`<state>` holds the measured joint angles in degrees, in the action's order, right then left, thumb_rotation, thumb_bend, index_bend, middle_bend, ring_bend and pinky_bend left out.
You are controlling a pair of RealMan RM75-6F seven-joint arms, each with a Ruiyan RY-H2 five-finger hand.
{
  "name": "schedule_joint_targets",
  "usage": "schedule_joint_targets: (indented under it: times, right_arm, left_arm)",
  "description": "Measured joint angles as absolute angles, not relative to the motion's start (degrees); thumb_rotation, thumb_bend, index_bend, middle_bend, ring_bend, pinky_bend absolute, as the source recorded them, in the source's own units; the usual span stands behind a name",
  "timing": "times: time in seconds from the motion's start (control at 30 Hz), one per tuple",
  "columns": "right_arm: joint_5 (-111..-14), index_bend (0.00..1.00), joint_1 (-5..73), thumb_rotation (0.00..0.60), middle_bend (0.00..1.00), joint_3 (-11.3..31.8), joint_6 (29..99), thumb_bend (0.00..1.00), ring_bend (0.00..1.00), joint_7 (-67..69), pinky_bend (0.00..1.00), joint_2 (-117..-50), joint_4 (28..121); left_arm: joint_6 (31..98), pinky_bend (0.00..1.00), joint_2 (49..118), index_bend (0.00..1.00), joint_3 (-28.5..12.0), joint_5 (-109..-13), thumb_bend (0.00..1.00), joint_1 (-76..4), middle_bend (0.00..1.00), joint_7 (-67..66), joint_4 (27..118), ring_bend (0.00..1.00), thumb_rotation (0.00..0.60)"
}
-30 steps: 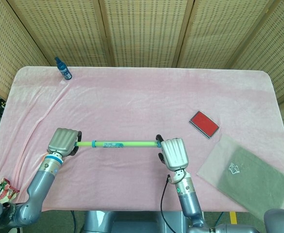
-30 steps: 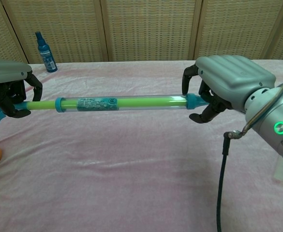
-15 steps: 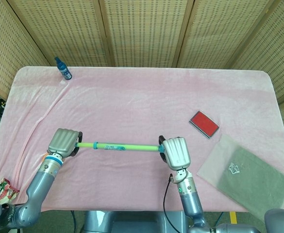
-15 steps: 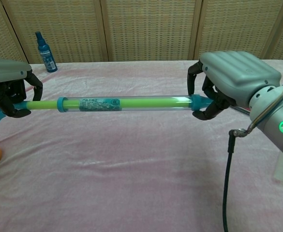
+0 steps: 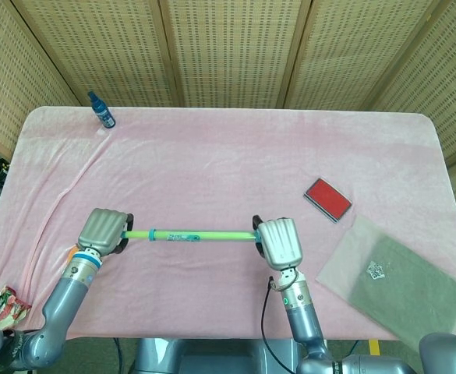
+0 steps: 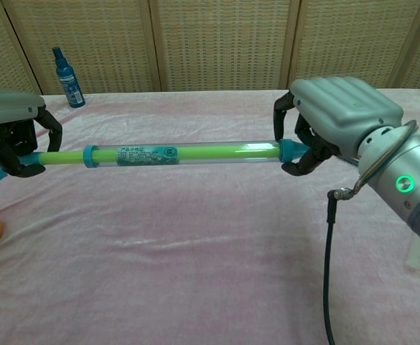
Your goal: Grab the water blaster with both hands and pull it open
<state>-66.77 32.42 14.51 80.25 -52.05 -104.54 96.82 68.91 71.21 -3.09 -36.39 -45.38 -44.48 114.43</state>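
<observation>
Over the pink-clothed table (image 5: 212, 164), the water blaster (image 5: 200, 234) hangs level, left hand (image 5: 103, 230) closed round its green rod end, right hand (image 5: 278, 243) round the tube's cap, opposed so they can pull apart

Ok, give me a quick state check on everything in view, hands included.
Blaster: held off the cloth, about level, green rod showing past the blue collar at the left.
Left hand: grips the rod's handle end.
Right hand: grips the barrel's blue end.
Spray bottle: upright, cap on, at the far left.
Red case: flat, shut.
Clear bag: flat, a dark cloth inside.
Snack packet: lying crumpled at the table's edge.
</observation>
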Motion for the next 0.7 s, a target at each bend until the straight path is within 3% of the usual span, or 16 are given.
schedule_joint_targets:
  times: [0.3, 0.7]
  right_arm:
    - [-63.8, 0.76, 32.8, 0.600, 1.00, 17.6, 79.4, 0.45, 1.00, -50.3, 0.79, -101.0, 93.8]
    - [-61.7, 0.76, 31.7, 0.600, 1.00, 17.6, 79.6, 0.45, 1.00, -48.4, 0.79, -98.5, 91.4]
  left_arm:
    - [66.0, 0.78, 67.2, 0.78, -2.6, -37.6, 0.64, -43.9, 0.89, -40.1, 111.0, 0.84, 0.600]
    - [64.3, 0.78, 65.6, 0.78, -2.3, -39.3, 0.64, -43.0, 0.89, -37.7, 109.2, 0.84, 0.600]
